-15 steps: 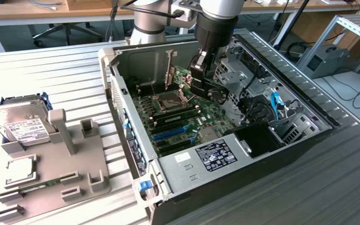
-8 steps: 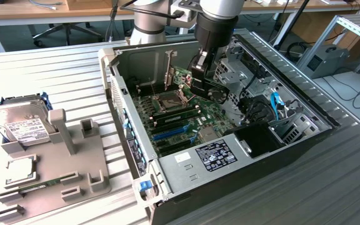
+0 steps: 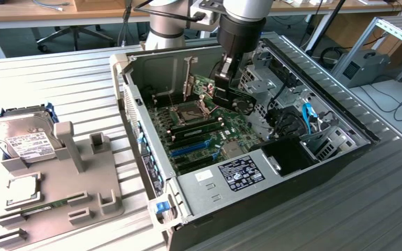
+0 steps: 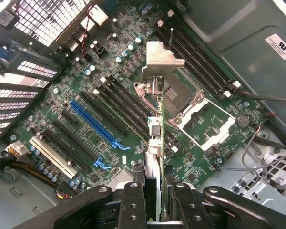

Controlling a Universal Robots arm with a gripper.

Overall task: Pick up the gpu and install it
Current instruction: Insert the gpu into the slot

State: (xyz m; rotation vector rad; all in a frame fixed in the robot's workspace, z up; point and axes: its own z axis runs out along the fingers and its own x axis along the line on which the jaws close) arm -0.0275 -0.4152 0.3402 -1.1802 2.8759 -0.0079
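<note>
Exterior view first: the gripper [image 3: 227, 86] hangs in the upper middle of the frame, inside the open computer case [image 3: 341, 157] that lies on the slatted worktop [image 3: 61, 83], and it is clamped on the gpu [image 3: 237, 99], whose dark body with the round fan shows just below the fingers, above the motherboard [image 3: 201, 125]. At the left of the frame a grey holder tray [image 3: 82, 204] carries a hard drive [image 3: 23, 141] and a RAM stick [image 3: 44, 206], well apart from the case. Wrist view next: the card [image 4: 155, 138] is seen edge-on, running up from between the closed fingers [image 4: 133, 200] at the lower middle, its silver bracket [image 4: 161, 59] at the far end in the upper middle. It sits over the board beside the CPU socket [image 4: 202, 119], while the blue slot [image 4: 95, 125] lies to the centre left, apart from the card's edge. The risk, as I judge it, is misalignment: if the card's edge comes down off the slot line or tilted, it could strike the socket frame, capacitors or the neighbouring black slots. The bracket could also catch the case's rear wall, twisting the thin card in the grip.
</note>
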